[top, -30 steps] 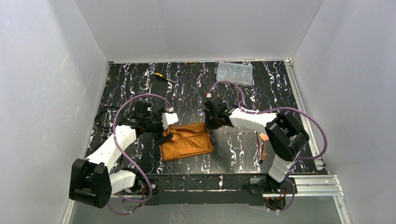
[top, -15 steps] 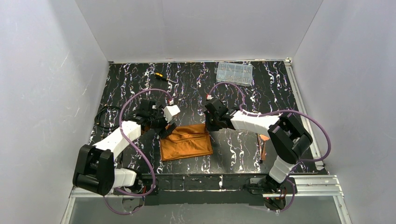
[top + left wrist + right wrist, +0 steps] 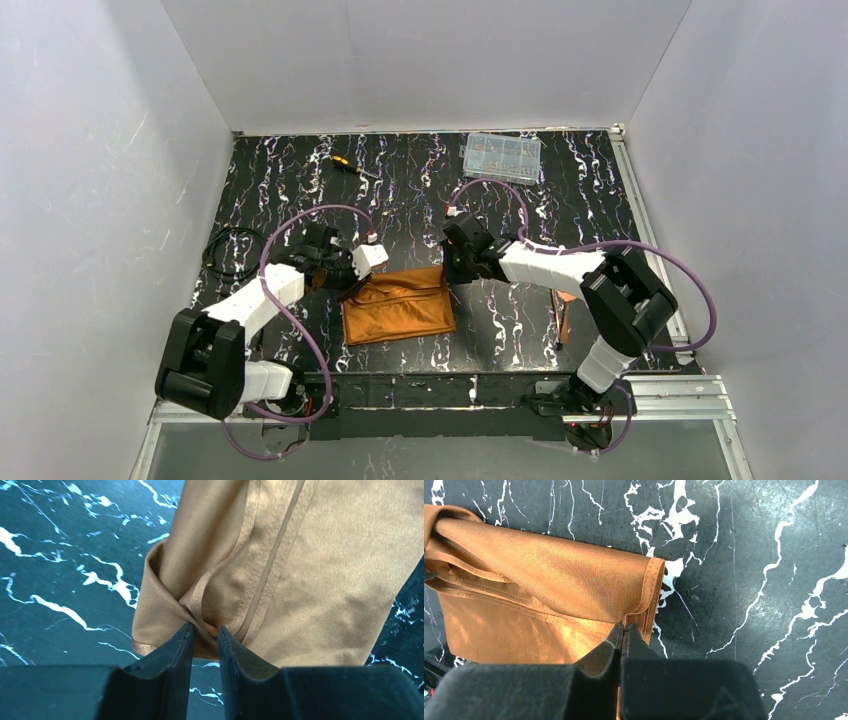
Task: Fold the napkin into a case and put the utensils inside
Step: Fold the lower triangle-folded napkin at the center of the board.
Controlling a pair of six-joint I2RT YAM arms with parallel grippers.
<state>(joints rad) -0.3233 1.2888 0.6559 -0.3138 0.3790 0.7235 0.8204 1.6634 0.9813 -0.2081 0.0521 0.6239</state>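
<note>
Two grips were on the napkin [image 3: 398, 308], which lay folded into a loose rectangle on the surface [image 3: 500, 200] between the arms. The left pincer [image 3: 205, 636] stood at its far left corner, jaws a narrow gap apart, with a raised ridge of cloth and hem caught between the tips. The right pincer [image 3: 624, 630] was pressed fully together on the thin hem at the far right corner. As far as its wrist view showed, it held little more than the edge of the upper layer.

The weaker hold looked to be the right one. With so little fabric in it, a pull toward the near edge could have slid the hem out and let that side drop back unfolded.

On the left, the bunched ridge meant the tips probably held more than one layer. A lift there might have dragged the lower fold along and opened the layers already laid.

If the arms moved unevenly, the rectangle would likely have skewed, leaving a crooked pocket too slack or too narrow for cutlery. The smooth cloth might also have slid across the surface rather than creasing.

Well to the right, beside the right arm and partly hidden by it, lay the utensils [image 3: 565, 312], not yet in the cloth. A wide sweep of that arm could have knocked them.
</note>
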